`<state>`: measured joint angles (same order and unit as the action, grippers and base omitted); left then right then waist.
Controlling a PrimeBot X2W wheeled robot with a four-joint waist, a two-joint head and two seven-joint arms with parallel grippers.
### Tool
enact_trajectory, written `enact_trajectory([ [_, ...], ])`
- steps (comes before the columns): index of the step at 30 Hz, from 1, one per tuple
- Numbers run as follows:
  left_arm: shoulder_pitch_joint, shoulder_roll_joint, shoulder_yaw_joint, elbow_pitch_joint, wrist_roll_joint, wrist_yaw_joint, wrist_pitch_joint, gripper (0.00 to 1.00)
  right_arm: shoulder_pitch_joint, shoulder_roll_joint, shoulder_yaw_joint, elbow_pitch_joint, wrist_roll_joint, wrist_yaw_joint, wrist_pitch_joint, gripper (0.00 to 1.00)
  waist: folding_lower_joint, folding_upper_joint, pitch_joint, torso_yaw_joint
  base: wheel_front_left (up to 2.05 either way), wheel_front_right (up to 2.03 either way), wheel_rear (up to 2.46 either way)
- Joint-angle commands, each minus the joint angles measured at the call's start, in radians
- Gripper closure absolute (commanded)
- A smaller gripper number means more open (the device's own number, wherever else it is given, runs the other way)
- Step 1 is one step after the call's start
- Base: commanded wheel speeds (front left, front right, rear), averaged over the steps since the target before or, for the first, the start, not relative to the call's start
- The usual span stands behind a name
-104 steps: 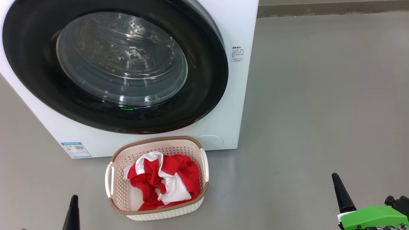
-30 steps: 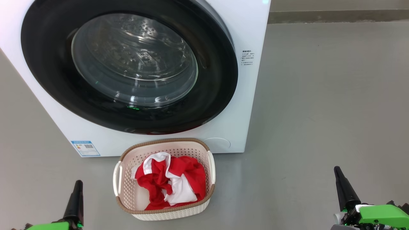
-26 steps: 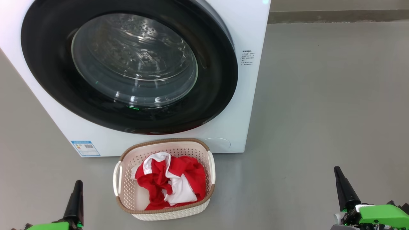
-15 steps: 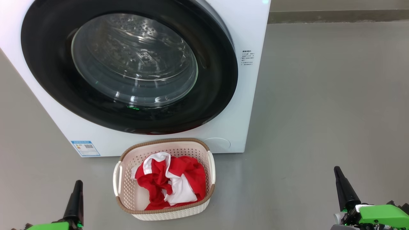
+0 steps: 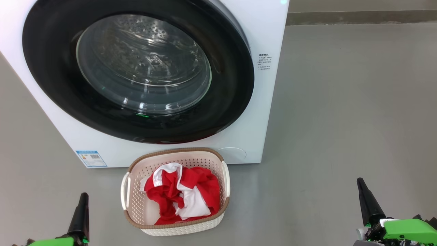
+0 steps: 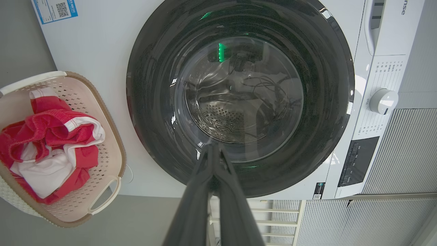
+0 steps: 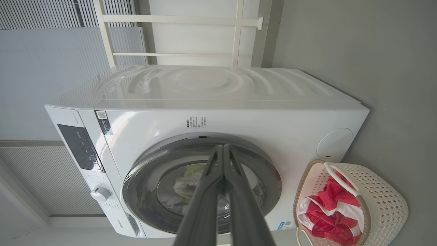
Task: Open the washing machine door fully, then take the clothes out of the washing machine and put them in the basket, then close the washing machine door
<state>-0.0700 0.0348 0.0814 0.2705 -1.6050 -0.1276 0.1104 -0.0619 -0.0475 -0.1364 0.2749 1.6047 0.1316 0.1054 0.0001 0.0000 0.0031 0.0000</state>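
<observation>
Clothes [image 5: 181,194] lie bunched inside the basket [image 5: 174,150], which stands on the floor [image 5: 341,102] just in front of the washing machine [image 5: 269,34], below the washing machine door [image 5: 143,65].

From left to right, the left gripper [image 5: 83,196] hangs low with its two dark fingers pressed together and nothing between them. The basket sits ahead of it and a little to its right, near, while the door rises ahead of it and above. In the left wrist view those closed fingers aim straight at the lower part of the door glass, so this arm faces the door squarely. The door looks pressed flush against the machine front, with no gap at its black rim in the right wrist view.

Further right, the right gripper [image 5: 359,181] is likewise closed and empty. The basket lies ahead and well off to its left, and the door lies the same way, seen at a slant. The left arm is therefore the nearer to both.

With the garment in the basket and the door closed, every step seems done and no further reach looks called for. Should the latch need a press, the left gripper has the shorter, straighter line.
</observation>
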Motion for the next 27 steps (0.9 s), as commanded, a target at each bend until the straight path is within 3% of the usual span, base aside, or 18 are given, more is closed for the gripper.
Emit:
enact_trajectory([
  [1,-0.038,0.015,0.033,-0.026,-0.003,-0.003,0.003,1.00,-0.046,-0.003,0.022,-0.030,0.004,-0.001,0.008,1.00,0.0000,0.0000,0.000,0.000,0.00,0.00,0.00],
  [27,-0.038,0.015,0.033,-0.026,-0.003,-0.003,0.003,1.00,-0.046,-0.003,0.022,-0.030,0.003,-0.001,0.008,1.00,-0.0001,0.0000,0.000,0.000,0.00,0.00,0.00],
])
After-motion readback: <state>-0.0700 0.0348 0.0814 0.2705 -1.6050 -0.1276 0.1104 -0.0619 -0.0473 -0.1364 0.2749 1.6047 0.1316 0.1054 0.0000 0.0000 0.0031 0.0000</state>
